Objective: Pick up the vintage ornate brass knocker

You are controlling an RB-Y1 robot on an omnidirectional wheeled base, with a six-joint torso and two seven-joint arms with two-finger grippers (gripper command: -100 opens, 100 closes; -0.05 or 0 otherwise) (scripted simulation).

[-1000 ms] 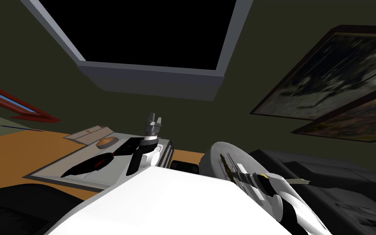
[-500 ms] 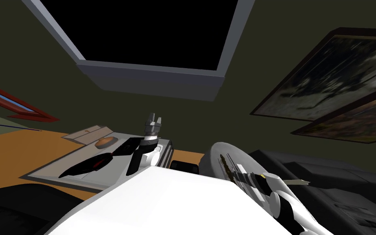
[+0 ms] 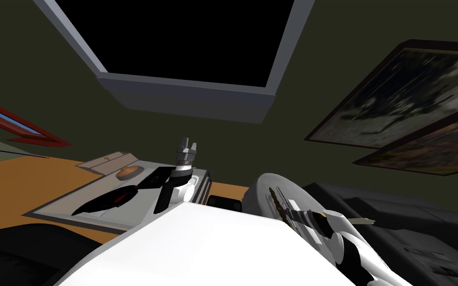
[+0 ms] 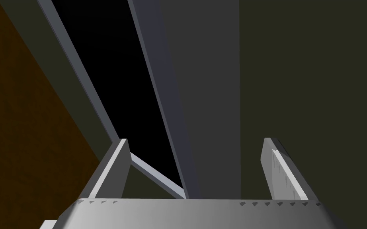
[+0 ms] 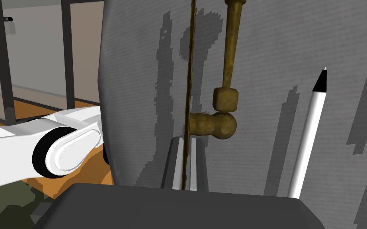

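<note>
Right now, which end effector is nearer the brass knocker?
Right. The right end effector is shut on the knocker, gripping its thin plate, at the round grey table. The left end effector is open, raised near the tray, off to the knocker's left.

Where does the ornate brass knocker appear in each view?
Head view: ornate brass knocker on the round light grey tabletop, at the right tool.
Right wrist view: its thin plate between that tool's shut fingers.
Left wrist view: no knocker; the open left tool.
Shared landmark: the tabletop.

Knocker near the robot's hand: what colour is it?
The knocker is dull golden brown; clearest in the right wrist view.
</note>
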